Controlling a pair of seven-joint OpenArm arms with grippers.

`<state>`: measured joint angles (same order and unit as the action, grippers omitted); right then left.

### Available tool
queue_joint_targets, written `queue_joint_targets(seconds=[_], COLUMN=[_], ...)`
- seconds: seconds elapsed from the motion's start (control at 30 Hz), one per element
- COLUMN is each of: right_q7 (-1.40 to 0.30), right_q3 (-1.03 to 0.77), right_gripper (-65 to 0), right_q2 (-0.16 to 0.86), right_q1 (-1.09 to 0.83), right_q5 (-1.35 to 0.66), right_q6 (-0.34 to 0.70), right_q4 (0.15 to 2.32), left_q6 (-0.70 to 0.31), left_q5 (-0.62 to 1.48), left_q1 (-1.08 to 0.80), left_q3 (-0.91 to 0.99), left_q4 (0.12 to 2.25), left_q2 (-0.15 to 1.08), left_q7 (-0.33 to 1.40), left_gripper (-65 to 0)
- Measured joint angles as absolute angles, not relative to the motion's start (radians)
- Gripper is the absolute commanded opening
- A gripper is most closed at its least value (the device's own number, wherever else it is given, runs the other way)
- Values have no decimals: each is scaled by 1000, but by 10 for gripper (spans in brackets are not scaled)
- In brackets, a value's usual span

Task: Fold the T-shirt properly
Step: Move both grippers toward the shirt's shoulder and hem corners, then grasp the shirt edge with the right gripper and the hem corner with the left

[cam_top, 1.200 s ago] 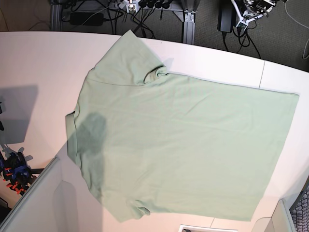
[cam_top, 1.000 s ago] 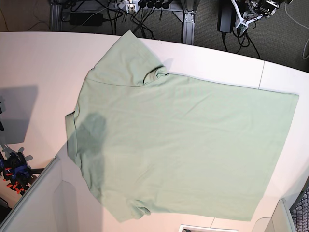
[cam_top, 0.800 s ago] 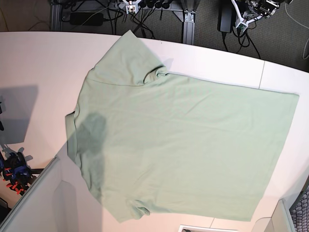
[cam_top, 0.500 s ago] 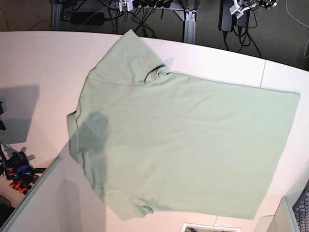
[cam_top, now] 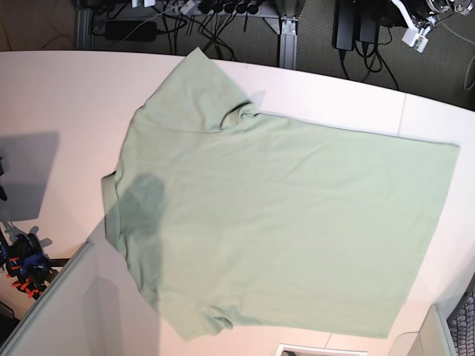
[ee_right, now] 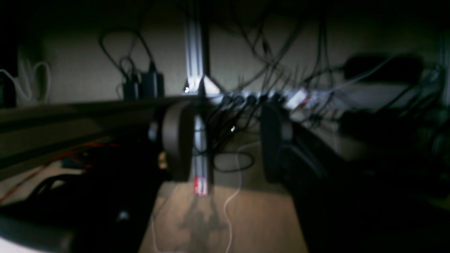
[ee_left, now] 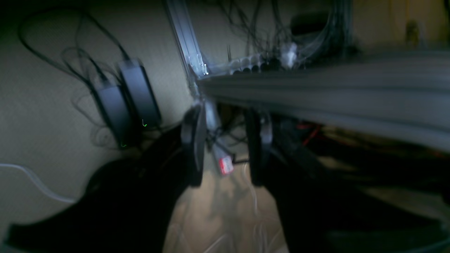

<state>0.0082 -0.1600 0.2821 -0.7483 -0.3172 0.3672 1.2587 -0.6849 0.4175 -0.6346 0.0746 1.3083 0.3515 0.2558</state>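
The T-shirt (cam_top: 274, 215) is pale sage green and lies spread flat on the white table (cam_top: 59, 96), collar end to the left and hem to the right. One sleeve (cam_top: 197, 89) points to the far edge, the other (cam_top: 200, 319) to the near edge. My left gripper (ee_left: 225, 151) is open and empty, off the table, facing floor and cables. My right gripper (ee_right: 225, 147) is open and empty, also facing cables under the table. A part of the left arm (cam_top: 423, 18) shows at the base view's top right edge. Neither wrist view shows the shirt.
Black power adapters (ee_left: 130, 102) and a power strip with many cables (ee_right: 260, 98) lie behind the table, beside an aluminium frame post (cam_top: 288, 33). Coloured clamps (cam_top: 26, 263) sit at the lower left. A table seam (cam_top: 404, 111) runs near the shirt's hem.
The arm parts at the top edge of the base view have shifted sideways. The shirt lies flat as before.
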Motion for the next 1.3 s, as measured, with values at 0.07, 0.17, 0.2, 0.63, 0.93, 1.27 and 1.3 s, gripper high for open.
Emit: queue_joint_targets(seconds=[0.07,0.17,0.2,0.63,0.93,1.27,1.3], right_q7=[7,-13,-29,-123,-224,-254,-257], right_q3=[-166,-168,-167,-215,-284,-292,-292], right_gripper=[-347,-347,-347,-346,-346,-346,-346], right_q2=[282,277,276,204,38,-67,-67], right_q1=[-794,-847,-863,-883,-693,-654,-645], right_q5=[-317,-315,-318,-400,-418,-388,-389], right_q6=[368,372,374,328,186,109,109], right_q4=[1345,1462,1504,1888,1877,1829,1823], left_q6=[-686,-687,-686,-685,-686,-685,-686], left_q5=[448,487,506,728,729,780,789], left_q1=[-661,-691,-705,-781,-776,-767,-752], left_q3=[128,185,206,374,373,374,374], left_q4=[1377,1449,1469,1636,1637,1638,1638], left_q2=[353,358,358,406,462,518,518], left_q7=[248,250,260,404,412,521,580], left_gripper=[-422,-422,-422,-422,-380,-305,-305])
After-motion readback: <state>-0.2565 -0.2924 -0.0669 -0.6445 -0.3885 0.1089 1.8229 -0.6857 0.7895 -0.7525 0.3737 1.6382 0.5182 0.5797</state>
